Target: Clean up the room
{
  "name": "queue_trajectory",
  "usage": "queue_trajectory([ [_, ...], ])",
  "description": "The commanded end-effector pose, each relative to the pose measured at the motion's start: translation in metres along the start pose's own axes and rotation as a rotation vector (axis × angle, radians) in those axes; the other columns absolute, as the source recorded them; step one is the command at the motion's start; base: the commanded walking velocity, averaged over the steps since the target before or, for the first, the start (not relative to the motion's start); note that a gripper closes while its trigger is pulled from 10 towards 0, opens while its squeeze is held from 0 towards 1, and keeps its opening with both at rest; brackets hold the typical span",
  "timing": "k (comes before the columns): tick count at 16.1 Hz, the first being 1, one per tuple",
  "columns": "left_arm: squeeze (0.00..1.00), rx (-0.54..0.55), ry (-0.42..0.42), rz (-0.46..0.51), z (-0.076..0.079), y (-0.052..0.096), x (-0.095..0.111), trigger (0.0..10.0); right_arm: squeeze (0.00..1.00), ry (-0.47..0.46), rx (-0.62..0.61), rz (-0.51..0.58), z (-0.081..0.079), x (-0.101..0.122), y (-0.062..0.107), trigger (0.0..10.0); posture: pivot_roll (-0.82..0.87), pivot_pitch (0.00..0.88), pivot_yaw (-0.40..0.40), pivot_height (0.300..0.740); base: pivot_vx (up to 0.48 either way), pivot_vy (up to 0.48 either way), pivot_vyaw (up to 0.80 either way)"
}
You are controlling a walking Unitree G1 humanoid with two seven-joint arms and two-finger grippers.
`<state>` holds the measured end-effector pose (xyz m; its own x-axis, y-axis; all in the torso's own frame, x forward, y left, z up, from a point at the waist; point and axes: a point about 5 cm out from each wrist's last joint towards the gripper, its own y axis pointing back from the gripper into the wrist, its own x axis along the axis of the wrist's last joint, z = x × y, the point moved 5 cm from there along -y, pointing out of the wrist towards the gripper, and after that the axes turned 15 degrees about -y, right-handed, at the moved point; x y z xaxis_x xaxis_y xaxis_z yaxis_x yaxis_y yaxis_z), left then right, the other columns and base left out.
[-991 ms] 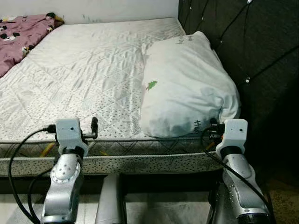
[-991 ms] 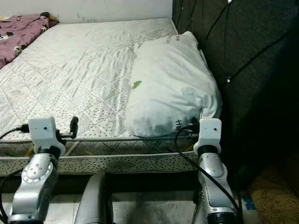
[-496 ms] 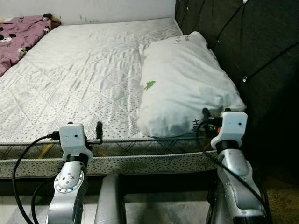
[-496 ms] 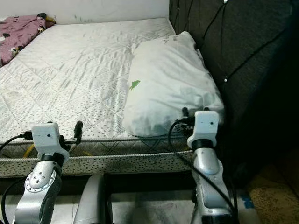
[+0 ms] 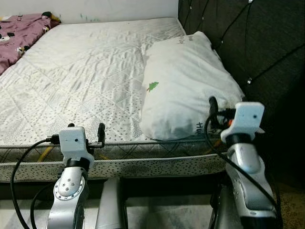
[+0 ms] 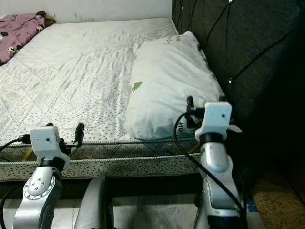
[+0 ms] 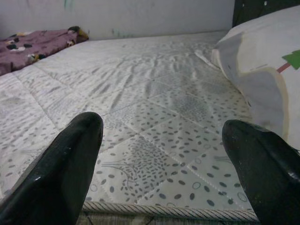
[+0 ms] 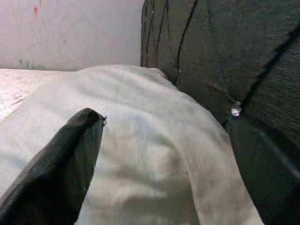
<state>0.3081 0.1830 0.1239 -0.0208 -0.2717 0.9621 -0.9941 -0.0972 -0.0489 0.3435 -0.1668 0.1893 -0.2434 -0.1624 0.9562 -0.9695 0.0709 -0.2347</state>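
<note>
My left gripper (image 7: 159, 173) gapes empty over the mattress (image 5: 86, 81) edge, my right gripper (image 5: 213, 110), jaw state unclear, nears the untouched pillow (image 5: 188, 86) by the headboard (image 5: 257, 43), so tidying looks barely begun.

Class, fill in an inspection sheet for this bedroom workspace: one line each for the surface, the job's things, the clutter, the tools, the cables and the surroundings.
Surface: bare quilted mattress, dotted pattern, piped front edge.
Job's things: white pillow with a small green mark, lying by the headboard.
Clutter: purple patterned cloth bunched at the far left corner.
Tools: left tool open, at the mattress's front edge; right tool raised at the pillow's near end, opening cannot be judged.
Cables: black cable looping from the left wrist; another down the right arm.
Surroundings: dark tufted headboard on the right, pale wall behind.
</note>
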Motion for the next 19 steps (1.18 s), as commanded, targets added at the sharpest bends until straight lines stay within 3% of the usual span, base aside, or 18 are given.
queue_trajectory([
  [1, 0.00, 0.009, -0.001, -0.002, -0.002, 0.001, 0.001, 10.0, 1.00, -0.013, 0.009, -0.008, -0.003, 0.001, -0.001, 10.0, 0.01, 0.017, 0.050, 0.467, 0.000, 0.000, 0.00],
  [6, 0.00, 0.010, 0.006, 0.010, -0.003, -0.004, 0.005, 10.0, 1.00, -0.071, 0.003, -0.068, -0.007, -0.014, 0.002, 10.0, 0.01, 0.008, 0.048, 0.467, 0.000, 0.000, 0.00],
  [7, 0.00, 0.010, 0.007, 0.011, -0.003, -0.004, 0.005, 10.0, 0.00, -0.082, -0.001, -0.084, -0.007, -0.015, 0.000, 10.0, 0.01, 0.007, 0.046, 0.467, 0.000, 0.000, 0.00],
  [11, 0.00, 0.003, 0.009, 0.014, 0.001, -0.004, 0.006, 10.0, 0.00, -0.061, -0.010, -0.077, -0.001, -0.012, -0.008, 10.0, 0.01, 0.001, 0.043, 0.472, 0.000, 0.000, 0.00],
  [19, 0.00, -0.003, -0.002, 0.015, 0.000, -0.007, 0.006, 10.0, 0.00, -0.089, -0.009, -0.077, -0.004, -0.013, -0.012, 10.0, 0.02, 0.000, 0.044, 0.572, 0.000, 0.000, 0.00],
])
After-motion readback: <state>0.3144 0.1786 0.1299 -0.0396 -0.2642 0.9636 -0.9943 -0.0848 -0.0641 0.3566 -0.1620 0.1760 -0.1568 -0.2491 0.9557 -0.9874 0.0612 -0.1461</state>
